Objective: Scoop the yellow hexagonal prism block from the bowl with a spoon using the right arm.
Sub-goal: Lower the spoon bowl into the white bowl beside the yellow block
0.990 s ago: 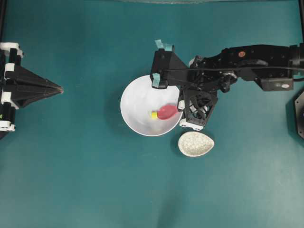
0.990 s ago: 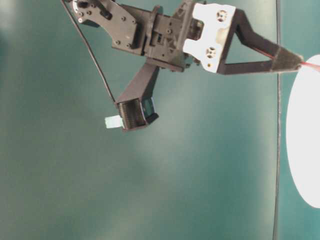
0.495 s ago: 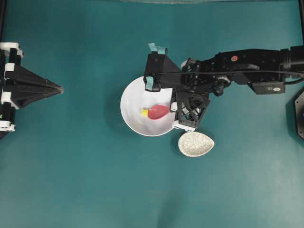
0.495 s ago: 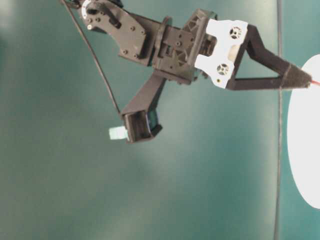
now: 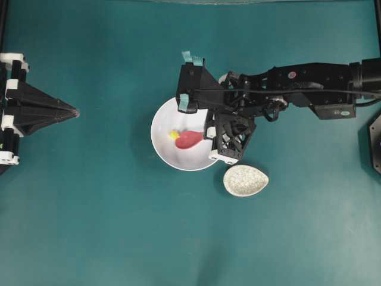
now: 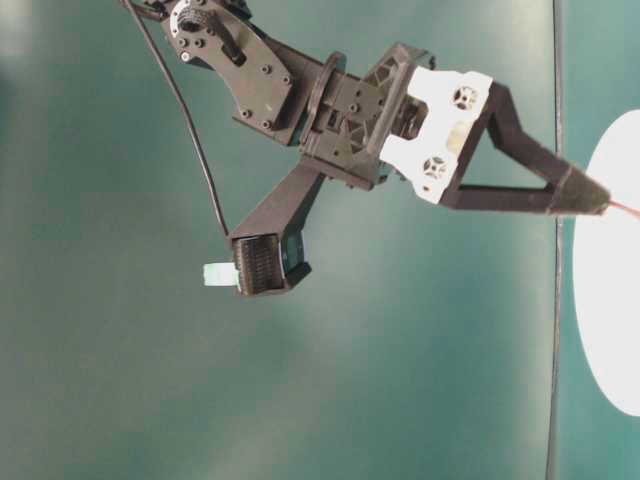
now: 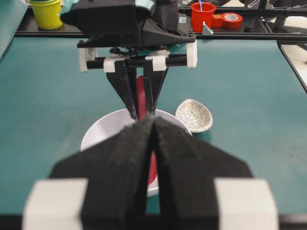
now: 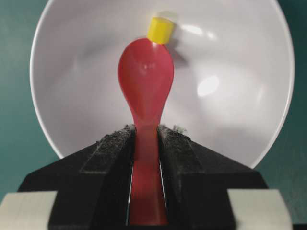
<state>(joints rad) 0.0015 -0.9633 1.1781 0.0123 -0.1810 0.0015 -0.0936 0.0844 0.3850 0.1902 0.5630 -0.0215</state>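
Overhead view, left to right: the left gripper (image 5: 74, 111) rests pinched closed near the table's left edge. The yellow hexagonal prism block (image 5: 174, 134) touches the scoop tip of the spoon (image 5: 189, 139) inside the bowl (image 5: 164, 155), lying leftward along the handle's axis. The right gripper (image 5: 209, 133) clamps the handle.

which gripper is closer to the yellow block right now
Right. The right gripper reaches over the bowl, holding the spoon whose tip touches the yellow block. The left gripper sits far off at the table's left edge, shut.
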